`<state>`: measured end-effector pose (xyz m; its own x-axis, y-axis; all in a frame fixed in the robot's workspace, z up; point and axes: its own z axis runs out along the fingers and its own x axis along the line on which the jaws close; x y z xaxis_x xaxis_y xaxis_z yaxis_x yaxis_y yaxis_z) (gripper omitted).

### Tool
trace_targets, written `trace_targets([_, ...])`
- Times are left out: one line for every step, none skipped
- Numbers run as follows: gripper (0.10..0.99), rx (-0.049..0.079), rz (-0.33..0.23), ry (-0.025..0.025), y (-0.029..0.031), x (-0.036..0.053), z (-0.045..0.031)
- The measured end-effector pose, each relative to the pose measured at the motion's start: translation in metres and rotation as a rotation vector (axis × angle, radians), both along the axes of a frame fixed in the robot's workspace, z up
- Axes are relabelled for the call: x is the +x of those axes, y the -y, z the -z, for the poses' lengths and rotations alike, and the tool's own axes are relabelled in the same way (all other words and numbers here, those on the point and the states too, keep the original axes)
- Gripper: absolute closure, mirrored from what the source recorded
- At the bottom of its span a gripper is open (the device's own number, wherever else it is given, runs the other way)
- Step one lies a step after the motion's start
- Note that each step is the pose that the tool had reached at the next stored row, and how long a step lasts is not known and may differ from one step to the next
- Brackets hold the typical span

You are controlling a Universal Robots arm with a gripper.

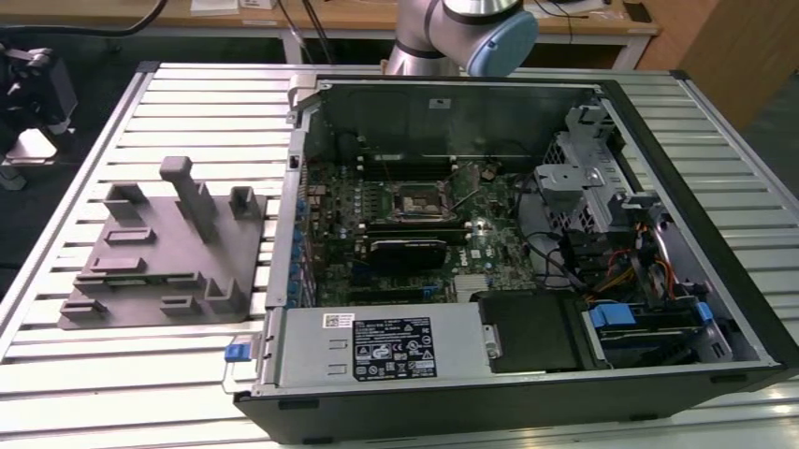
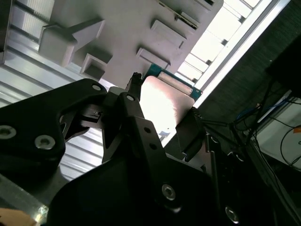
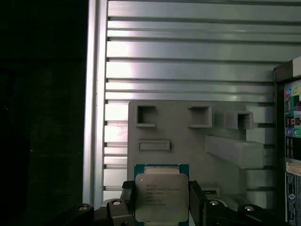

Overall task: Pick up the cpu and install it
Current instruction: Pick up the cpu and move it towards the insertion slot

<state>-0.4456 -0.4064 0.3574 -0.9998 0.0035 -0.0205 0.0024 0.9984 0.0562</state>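
— What does the claw [image 3: 162, 202] have?
— The cpu [image 3: 161, 194]: flat and square, a matte silvery lid on a green board, pinched at two opposite edges by black fingers [image 3: 195, 200].
— And beyond it?
— The grey moulded fixture [image 3: 188, 136], with square pockets and raised blocks, lying on the ribbed aluminium worktop [image 3: 188, 61].

Pale silver top with green edging on cpu [image 3: 161, 197]. Uniform matte grey on fixture [image 1: 163, 248]. Ribbed silver slat pattern across table [image 1: 112, 374].
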Motion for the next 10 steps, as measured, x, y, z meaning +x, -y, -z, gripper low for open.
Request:
trace_targets([0.541,0.000,0.000,0.0000,0.0000,0.0000,-0.0020])
trace_targets([0.541,0.000,0.000,-0.0001,0.0000,0.0000,-0.0039])
trace_targets([0.541,0.000,0.000,-0.0001,0.0000,0.0000,-0.0057])
trace_targets([0.541,0.000,0.000,-0.0001,0.0000,0.0000,-0.0075])
trace_targets([0.541,0.000,0.000,-0.0001,0.0000,0.0000,-0.0093])
trace_targets([0.541,0.000,0.000,0.0000,0.0000,0.0000,-0.0110])
trace_targets([0.541,0.000,0.000,0.0000,0.0000,0.0000,-0.0127])
trace_targets([0.541,0.000,0.000,0.0001,0.0000,0.0000,-0.0144])
trace_targets([0.541,0.000,0.000,0.0000,0.0000,0.0000,-0.0162])
trace_targets([0.541,0.000,0.000,0.0000,0.0000,0.0000,-0.0182])
